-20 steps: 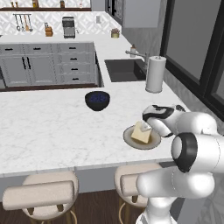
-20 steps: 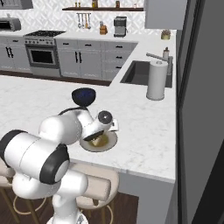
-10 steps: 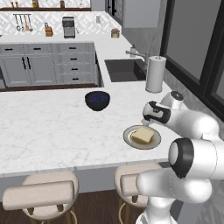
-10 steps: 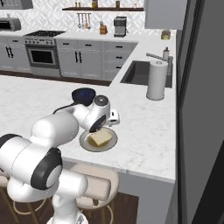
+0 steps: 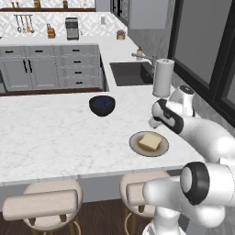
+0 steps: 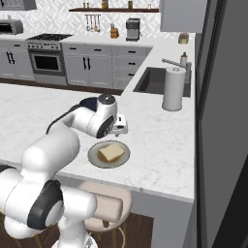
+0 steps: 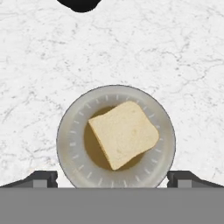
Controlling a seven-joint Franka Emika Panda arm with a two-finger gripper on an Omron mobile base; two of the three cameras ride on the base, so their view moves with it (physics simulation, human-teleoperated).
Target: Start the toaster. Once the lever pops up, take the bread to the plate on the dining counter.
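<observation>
Now bread (image 7: 124,132) lies flat on plate (image 7: 70,131); jaws spread wide, empty. Lift straight up, clear of rim.

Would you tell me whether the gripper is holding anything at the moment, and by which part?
Nothing is held: the gripper is open above the plate, and the bread lies flat on it.
</observation>
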